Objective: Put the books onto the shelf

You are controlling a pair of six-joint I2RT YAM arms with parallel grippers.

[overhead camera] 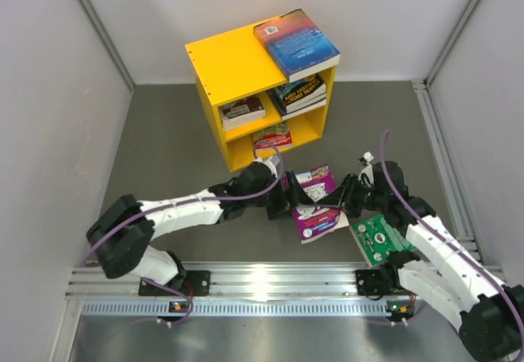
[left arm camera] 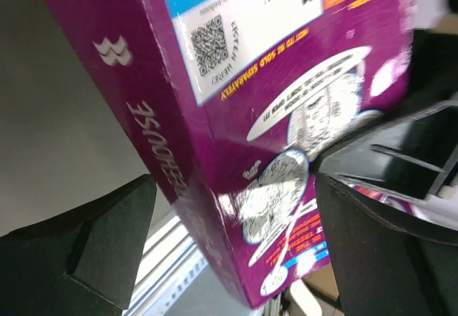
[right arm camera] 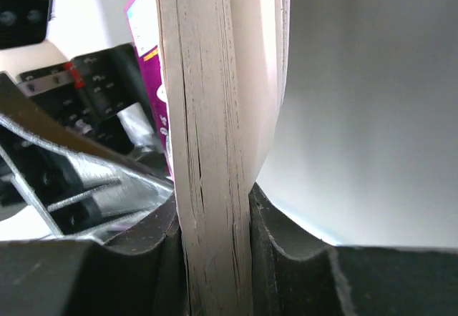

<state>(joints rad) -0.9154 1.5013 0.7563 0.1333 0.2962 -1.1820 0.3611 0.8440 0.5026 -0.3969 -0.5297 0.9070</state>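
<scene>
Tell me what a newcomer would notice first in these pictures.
The bright yellow wooden shelf dominates the far middle of the table, with a big blue paperback lying on its top, overhanging the right corner. In front of it, the right tool pinches the page edge of a purple paperback, while the left tool gapes open around it.

White walls (overhead camera: pixel 41 92) enclose a dark grey floor (overhead camera: pixel 164 157), with silver metal rails (overhead camera: pixel 270 280) along its near edge.
</scene>
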